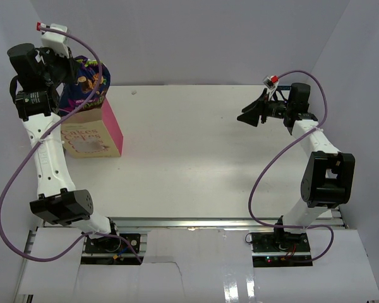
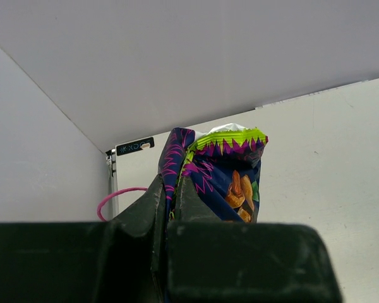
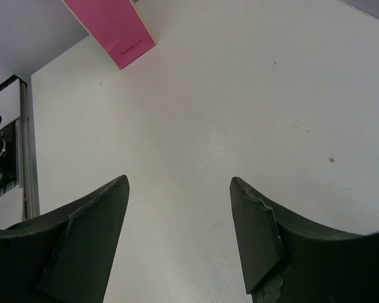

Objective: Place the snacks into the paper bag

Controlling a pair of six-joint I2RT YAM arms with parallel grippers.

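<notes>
Beige paper bag [image 1: 82, 137] with pink side panels is shown from above at the far left of the table [image 1: 196, 145]. The dark blue snack bag [image 1: 88, 76] is held at its mouth by the left gripper [image 1: 69, 76], and the right gripper [image 1: 252, 113] is seen well apart. In the left wrist view, the jaws are closed on the snack bag's edge, beside a pink cord handle [image 2: 114, 199]. In the right wrist view, the jaws are spread apart above the table.
</notes>
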